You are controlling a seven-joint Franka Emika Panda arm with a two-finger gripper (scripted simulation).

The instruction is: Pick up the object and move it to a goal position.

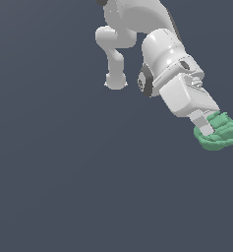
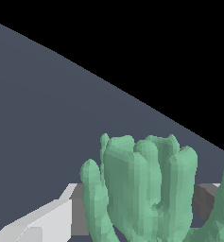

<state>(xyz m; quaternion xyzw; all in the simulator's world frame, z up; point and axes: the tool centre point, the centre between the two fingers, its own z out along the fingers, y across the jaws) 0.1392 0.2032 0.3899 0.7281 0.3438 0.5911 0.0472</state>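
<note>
The dark grey bench (image 1: 64, 187) filled the exterior view, bare. The Panda arm (image 1: 162, 49) reached toward its right edge. The gripper (image 1: 206, 127) was closed on the mint-green ridged object (image 1: 221, 135), tilted (no goal marker showed). Carrying well likely meant a steady squeeze and smooth, unhurried travel, as the lumpy shape could slip.

The white arm (image 1: 162, 54) is seen reaching down from the top of the exterior view toward its right edge. At its end the pincer (image 1: 207, 127) is closed around the mint-green object (image 1: 221, 134), which is lumpy and ridged and is pressed against the visible finger (image 1: 204, 126). A flat, dark grey-blue ground (image 1: 64, 172) is shown behind everything. Whether the object touches that ground cannot be told.
</note>
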